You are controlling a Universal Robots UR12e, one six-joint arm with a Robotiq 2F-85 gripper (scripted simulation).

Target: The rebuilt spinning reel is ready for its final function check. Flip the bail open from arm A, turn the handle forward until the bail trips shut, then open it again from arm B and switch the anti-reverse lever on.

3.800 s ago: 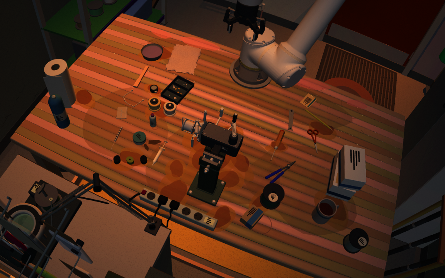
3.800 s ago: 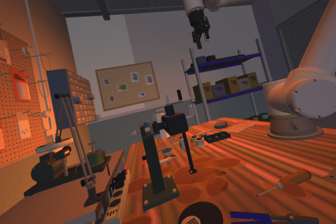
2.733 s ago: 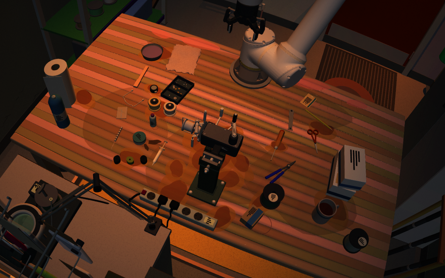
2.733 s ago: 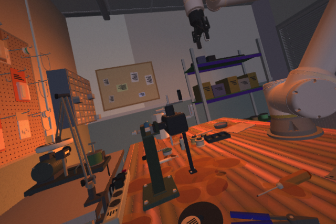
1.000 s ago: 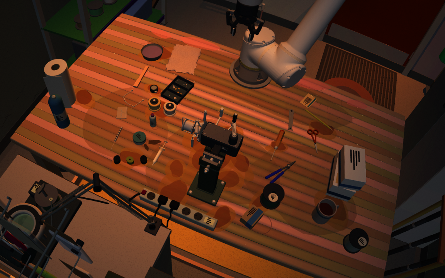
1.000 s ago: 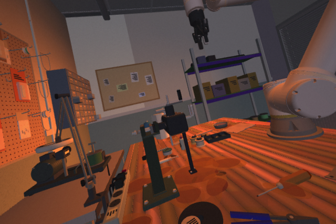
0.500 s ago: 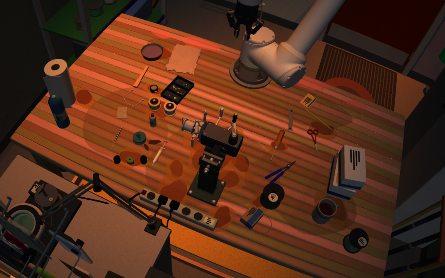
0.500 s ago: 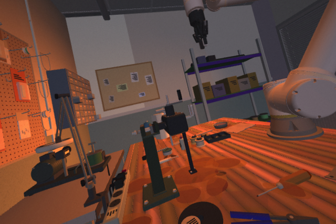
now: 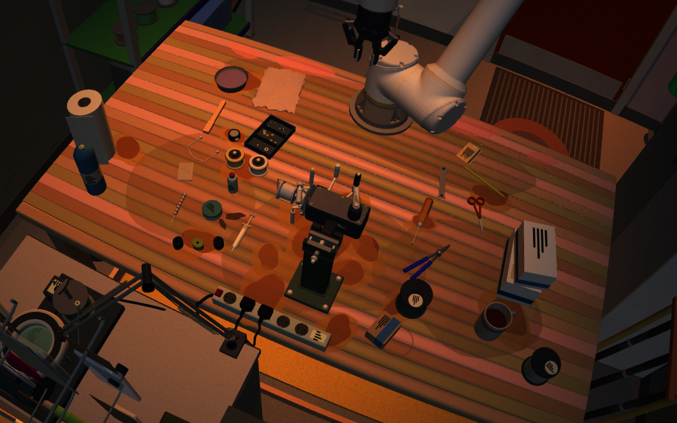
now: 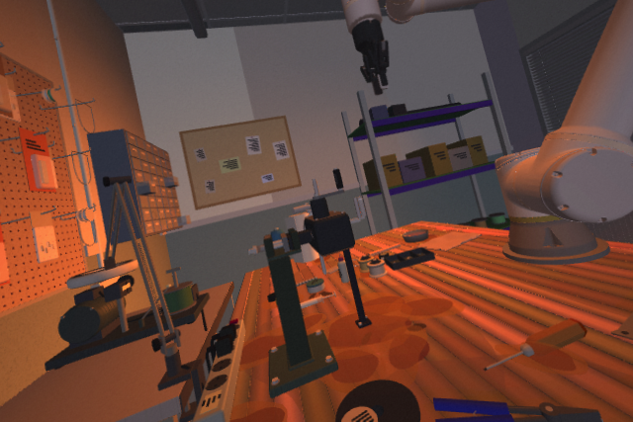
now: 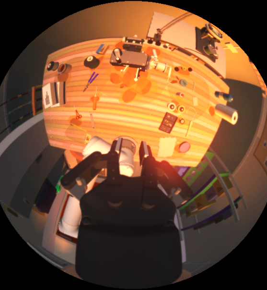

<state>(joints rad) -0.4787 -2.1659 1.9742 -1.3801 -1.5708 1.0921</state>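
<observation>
The spinning reel (image 9: 325,202) sits clamped on top of a black stand (image 9: 316,265) near the middle of the workbench. Its silver spool (image 9: 287,190) points left. A black-knobbed handle (image 9: 356,185) and thin posts rise from its dark body. The bail arms and the anti-reverse lever are too small to tell apart. My gripper (image 9: 371,51) hangs high above the far edge of the bench, close to the arm's base (image 9: 380,113) and far from the reel, partly closed and holding nothing. The wrist camera shows the reel (image 11: 129,59) far off across the bench beyond my fingers (image 11: 131,147).
A stack of white boxes (image 9: 530,260) stands at the right, with a mug (image 9: 493,320) in front. A power strip (image 9: 273,318) lies along the near edge. A screwdriver (image 9: 421,217), pliers (image 9: 425,260), line spools (image 9: 246,160) and a parts tray (image 9: 270,136) lie around the stand.
</observation>
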